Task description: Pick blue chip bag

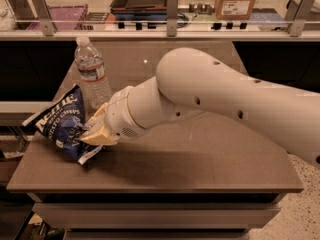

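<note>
Camera view: the blue chip bag [59, 124] is near the left edge of the tabletop [210, 159], toward the front-left corner, tilted with its white lettering showing. The gripper [91, 130] is at the bag's right side, its tan fingers [102, 137] clamped on that edge. A clear water bottle [92, 76] stands upright just behind the bag. The white arm [215, 91] reaches in from the right edge.

Brown table [200, 164]: water bottle [92, 74], blue chip bag [60, 124], hand [89, 130] clamping it.
</note>
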